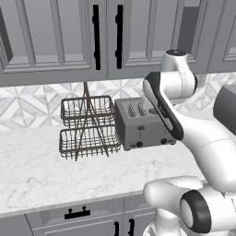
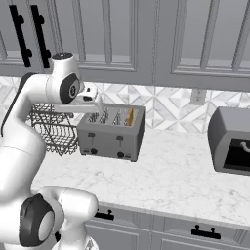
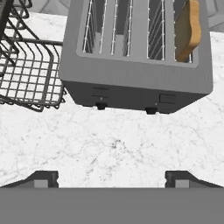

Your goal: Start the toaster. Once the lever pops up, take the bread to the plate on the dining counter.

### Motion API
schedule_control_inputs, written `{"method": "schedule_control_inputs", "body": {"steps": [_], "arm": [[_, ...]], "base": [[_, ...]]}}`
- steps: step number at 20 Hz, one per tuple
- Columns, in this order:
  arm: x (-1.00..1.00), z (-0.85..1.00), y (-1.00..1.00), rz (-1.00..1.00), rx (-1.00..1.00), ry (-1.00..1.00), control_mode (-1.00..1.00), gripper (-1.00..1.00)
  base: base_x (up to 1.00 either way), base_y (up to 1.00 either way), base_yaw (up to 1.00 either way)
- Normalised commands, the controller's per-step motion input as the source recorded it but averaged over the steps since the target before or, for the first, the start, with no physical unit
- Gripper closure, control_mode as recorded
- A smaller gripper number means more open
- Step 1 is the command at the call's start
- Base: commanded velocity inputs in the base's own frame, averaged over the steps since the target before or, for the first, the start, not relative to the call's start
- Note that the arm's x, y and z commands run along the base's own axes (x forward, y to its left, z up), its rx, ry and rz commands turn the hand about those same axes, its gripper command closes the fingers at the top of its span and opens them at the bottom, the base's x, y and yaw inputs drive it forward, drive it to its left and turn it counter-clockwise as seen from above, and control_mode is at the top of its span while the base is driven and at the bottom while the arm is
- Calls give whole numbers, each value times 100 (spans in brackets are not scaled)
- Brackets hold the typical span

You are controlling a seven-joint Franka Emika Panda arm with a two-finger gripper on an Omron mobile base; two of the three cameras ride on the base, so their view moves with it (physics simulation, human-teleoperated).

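The grey brushed-metal toaster (image 1: 138, 126) (image 2: 111, 132) (image 3: 135, 65) stands on the marble worktop against the backsplash. A tan bread slice (image 3: 189, 30) (image 2: 129, 116) sticks up from its slot at the end away from the wire rack. Two small dark lever tabs, the right one (image 3: 167, 98) (image 2: 119, 138) under the bread's side, sit on the front face above the round knobs (image 3: 151, 110). My gripper (image 3: 111, 179) (image 2: 99, 106) hovers open above the worktop in front of the toaster, looking down, with nothing between its fingertips (image 3: 43, 177). The plate and the dining counter are out of view.
A two-tier dark wire basket rack (image 1: 87, 126) (image 2: 53, 127) (image 3: 26, 65) stands right beside the toaster. A boxy grey appliance (image 2: 229, 141) (image 1: 226, 108) sits farther right on the worktop (image 2: 171, 180). Grey wall cabinets hang overhead, and drawers with black handles lie below the worktop edge.
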Motion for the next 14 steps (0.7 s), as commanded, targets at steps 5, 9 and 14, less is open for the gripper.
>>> {"method": "schedule_control_inputs", "body": {"steps": [5,9,14], "arm": [[-1,-25,-90,0,11,-2,-100,-100],[0,-41,-59,0,7,-2,-100,-100],[60,-30,-9,0,1,0,-100,100]], "base": [[0,0,0],[0,0,0],[0,0,0]]}}
